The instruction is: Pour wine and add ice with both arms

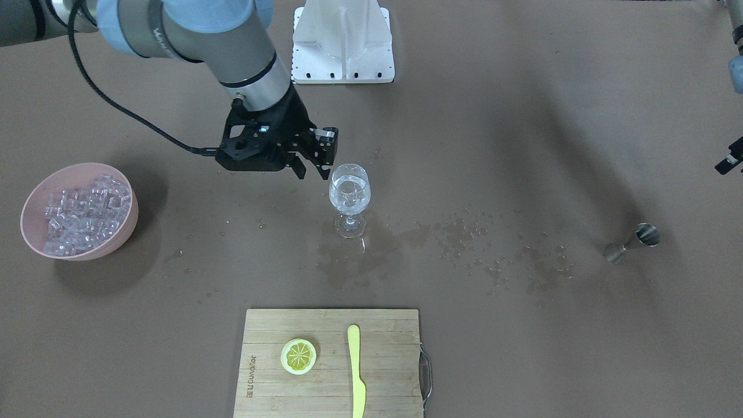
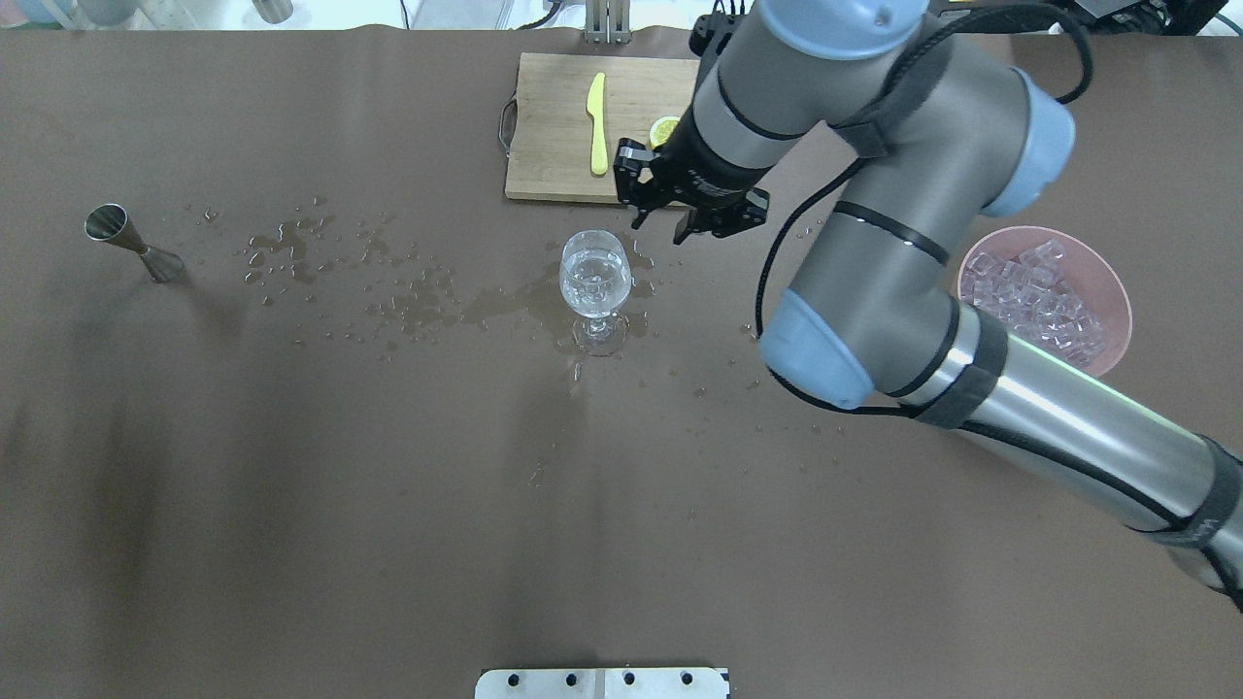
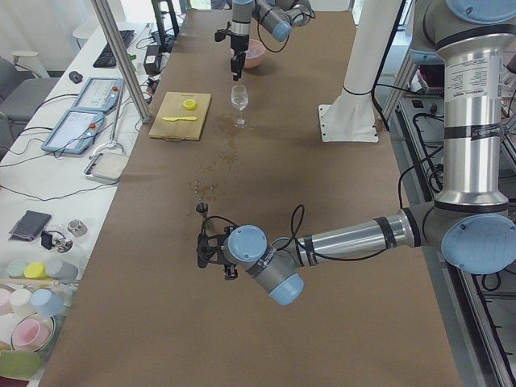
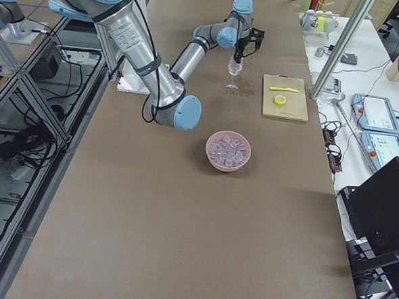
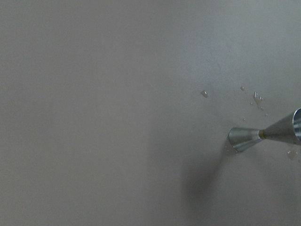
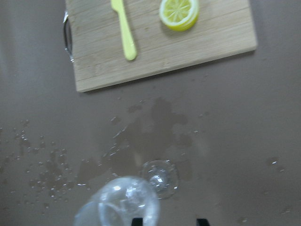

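The right gripper [image 1: 312, 170] hangs in the upper middle of the front view, its two fingers spread apart with nothing between them. In its wrist view the two dark fingertips [image 6: 201, 220] show at the bottom edge, well apart. Just beside its tips, toward frame centre, a stemmed glass [image 1: 349, 197] stands upright on the brown table [image 1: 522, 116]. The wine [image 1: 349, 190], a clear liquid, fills much of the bowl of the glass. Wet patches and droplets [image 1: 360, 255] spread around the foot of the glass and trail toward the right of the frame.

At the left edge sits a pink bowl [image 1: 129, 229] heaped with the ice [image 1: 84, 212], well apart from the glass. At bottom centre lies a wooden cutting board [image 1: 389, 377] with a lemon slice [image 1: 299, 356] and a yellow knife [image 1: 356, 371] side by side on it.

Far right stands a metal jigger [image 1: 631, 242], upright. The left gripper [image 3: 201, 251] hovers near it; its fingers are spread wide.
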